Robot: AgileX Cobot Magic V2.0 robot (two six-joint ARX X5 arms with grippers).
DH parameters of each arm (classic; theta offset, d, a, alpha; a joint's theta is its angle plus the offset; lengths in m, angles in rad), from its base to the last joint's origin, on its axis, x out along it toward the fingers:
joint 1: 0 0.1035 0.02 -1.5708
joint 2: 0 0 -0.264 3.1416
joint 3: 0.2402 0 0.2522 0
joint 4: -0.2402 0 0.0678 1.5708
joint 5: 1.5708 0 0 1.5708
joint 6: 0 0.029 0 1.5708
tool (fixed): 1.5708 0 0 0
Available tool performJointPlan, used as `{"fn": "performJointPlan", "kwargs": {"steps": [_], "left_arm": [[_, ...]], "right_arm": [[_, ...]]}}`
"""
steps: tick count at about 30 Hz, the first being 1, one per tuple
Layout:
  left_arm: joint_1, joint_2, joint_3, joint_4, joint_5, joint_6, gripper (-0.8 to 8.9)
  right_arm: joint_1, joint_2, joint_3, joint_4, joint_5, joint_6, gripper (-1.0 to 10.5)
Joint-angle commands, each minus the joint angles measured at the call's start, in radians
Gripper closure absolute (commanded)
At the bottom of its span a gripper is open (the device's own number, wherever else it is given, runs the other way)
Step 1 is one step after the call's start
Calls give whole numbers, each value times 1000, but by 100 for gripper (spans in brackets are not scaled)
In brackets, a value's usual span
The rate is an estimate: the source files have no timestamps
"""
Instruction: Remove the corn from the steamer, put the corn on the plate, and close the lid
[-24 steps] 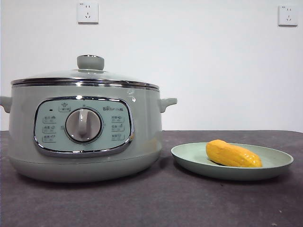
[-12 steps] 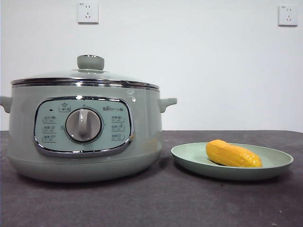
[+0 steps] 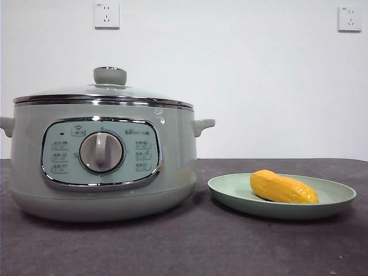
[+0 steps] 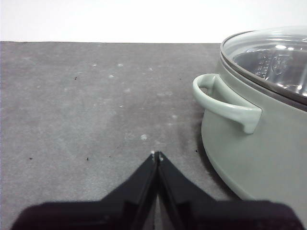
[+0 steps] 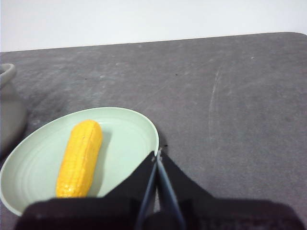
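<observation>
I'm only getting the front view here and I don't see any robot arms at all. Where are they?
Observer: Both wait low over the table. The left gripper sits beside the steamer, near its side handle.
Operator: Is it holding anything?
Observer: No. Its jaws are shut together on nothing.
Operator: And the other arm?
Observer: The right gripper is just at the rim of the plate, jaws shut and empty; the corn lies on the plate apart from it.
Operator: Anything left inside the pot?
Observer: Through the glass lid the left wrist view shows only shiny metal; I see no food in the part visible.
</observation>
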Motion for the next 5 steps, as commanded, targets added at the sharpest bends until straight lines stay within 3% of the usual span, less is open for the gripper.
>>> {"fn": "performJointPlan", "kwargs": {"steps": [1,5], "left_arm": [[4,-3,-15,4,3,-9,817],[4,-3,-15,4,3,-9,817]], "right_arm": [[0,0,-10,-9,3,10,946],[0,0,-10,-9,3,10,946]]}}
